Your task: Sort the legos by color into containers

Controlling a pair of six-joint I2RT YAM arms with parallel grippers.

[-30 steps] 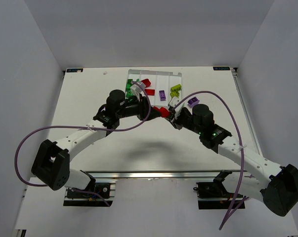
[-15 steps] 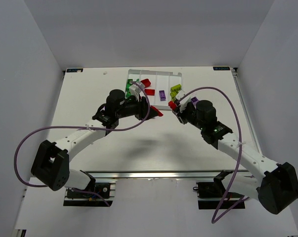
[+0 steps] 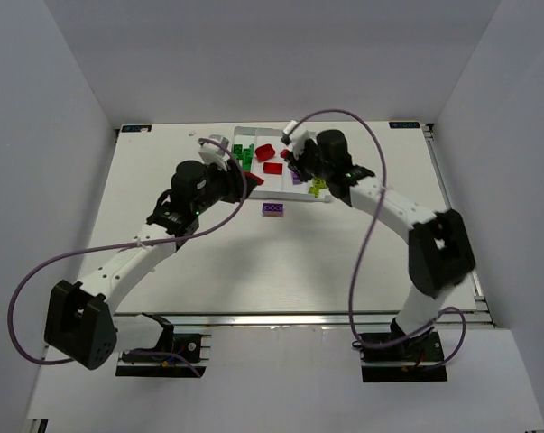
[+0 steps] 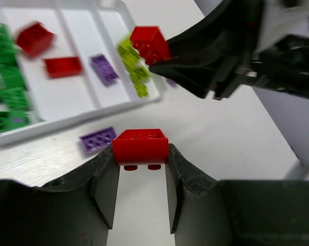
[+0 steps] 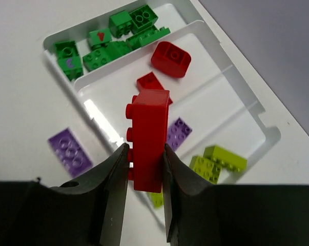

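Pinching a red brick [image 4: 140,145], the left gripper [image 4: 140,154] hangs by the tray's [image 5: 215,102] near edge. Right gripper [image 5: 144,154] jaws clamp another red brick [image 5: 150,138] over the tray. One purple brick [image 3: 272,208] lies just outside that edge.

White tray [image 5: 215,100]; green, red, purple, yellow-green legos [image 5: 105,54]; one green perhaps heart-marked.

The legos [image 5: 172,59] are glossy plastic, the tray [image 5: 213,95] smooth white plastic.
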